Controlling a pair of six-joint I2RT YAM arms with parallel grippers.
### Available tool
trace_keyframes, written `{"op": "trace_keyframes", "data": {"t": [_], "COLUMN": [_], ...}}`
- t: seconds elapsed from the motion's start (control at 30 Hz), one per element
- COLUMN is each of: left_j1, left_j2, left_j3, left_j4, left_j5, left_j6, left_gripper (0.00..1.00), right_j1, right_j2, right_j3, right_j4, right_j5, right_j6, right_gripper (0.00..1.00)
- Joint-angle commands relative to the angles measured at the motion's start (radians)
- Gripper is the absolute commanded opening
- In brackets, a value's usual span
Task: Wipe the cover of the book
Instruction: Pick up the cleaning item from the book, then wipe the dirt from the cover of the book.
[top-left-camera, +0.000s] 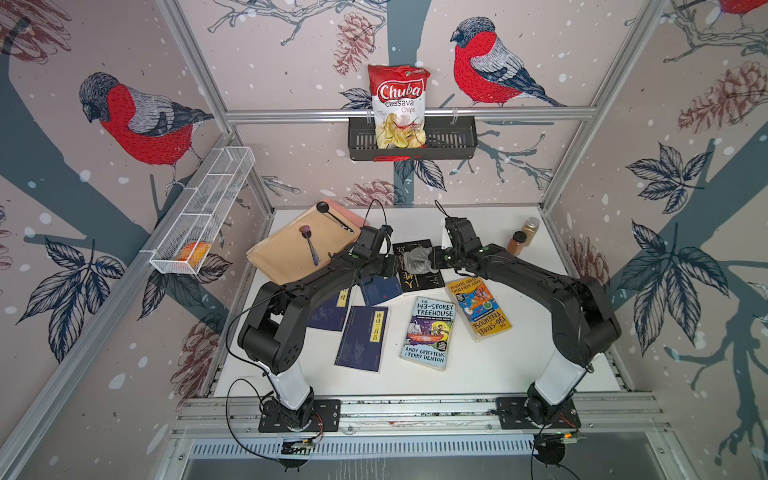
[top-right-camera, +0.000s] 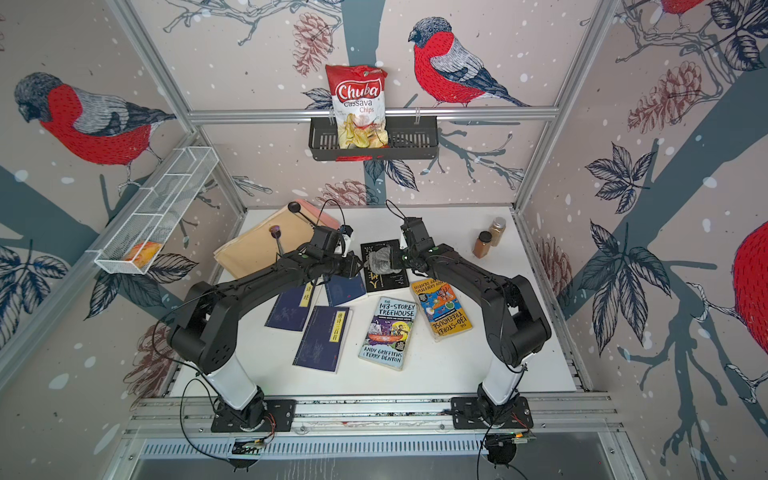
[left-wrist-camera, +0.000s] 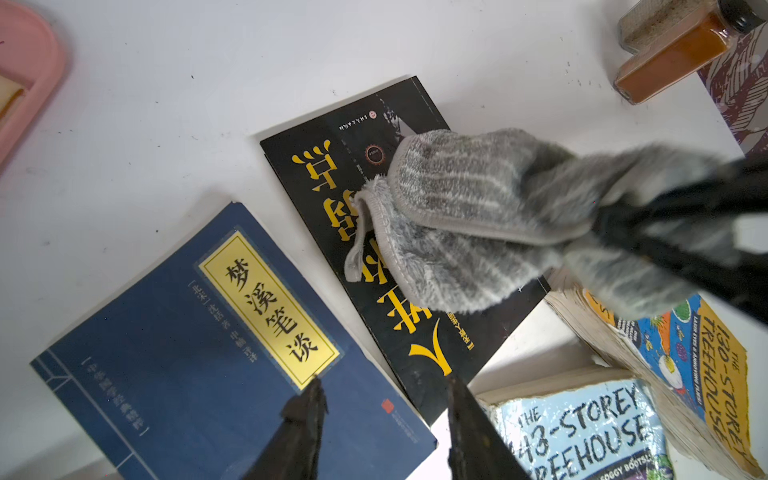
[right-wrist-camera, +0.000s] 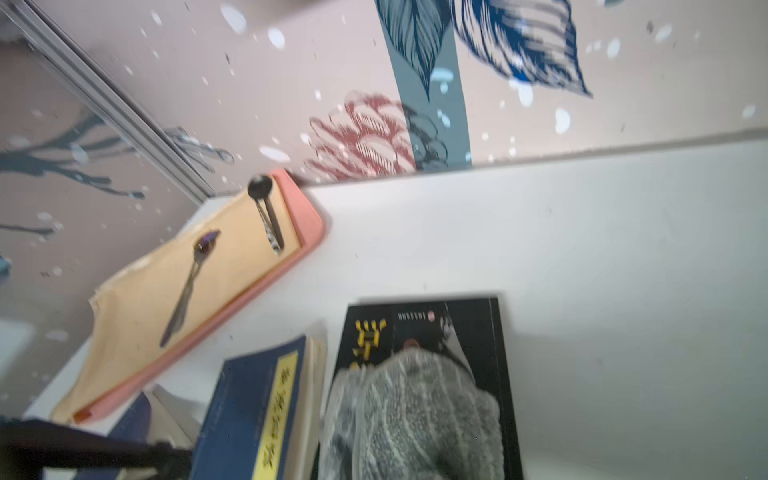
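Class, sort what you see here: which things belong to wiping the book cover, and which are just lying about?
In the job: black book, grey cloth above it, right gripper holding the cloth.

Lying about: blue books, two Treehouse books, spice jars, spoons, chips bag.

A black book (top-left-camera: 417, 283) with yellow lettering lies flat, cover up, at the far middle of the table, with a bunched grey cloth (top-left-camera: 417, 259) held above its cover.
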Motion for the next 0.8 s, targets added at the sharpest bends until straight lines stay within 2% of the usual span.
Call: {"op": "trace_keyframes", "data": {"t": [0.0,0.17,0.3,0.47,0.77], "left_j1": [0.000,-0.004,-0.014,-0.013,0.002], "left_j2": [0.015,0.100,0.178,0.219,0.283], "left_j3": [0.016,0.060,0.097,0.129,0.196], "left_j4": [0.054,0.136,0.171,0.133,0.116], "left_j5": [-0.019,0.052,0.062,0.028,0.087], "left_j6": [-0.014,-0.042,-0.055,-0.061,-0.086], "left_gripper": [0.47,0.47,0.46,0.46,0.48], "right_j1": [0.004,0.008,0.006,0.006,0.006], "right_j2": [-0.005,0.007,0.042,0.070,0.057], "right_j3": [-0.052,-0.065,-0.018,0.012,-0.042], "right_j4": [0.003,-0.012,-0.030,-0.040,-0.022], "right_j5": [0.010,-0.020,-0.058,-0.091,-0.111], "right_j6": [-0.018,-0.024,-0.029,-0.028,-0.034], "right_gripper": [0.10,0.10,0.11,0.11,0.11]}}
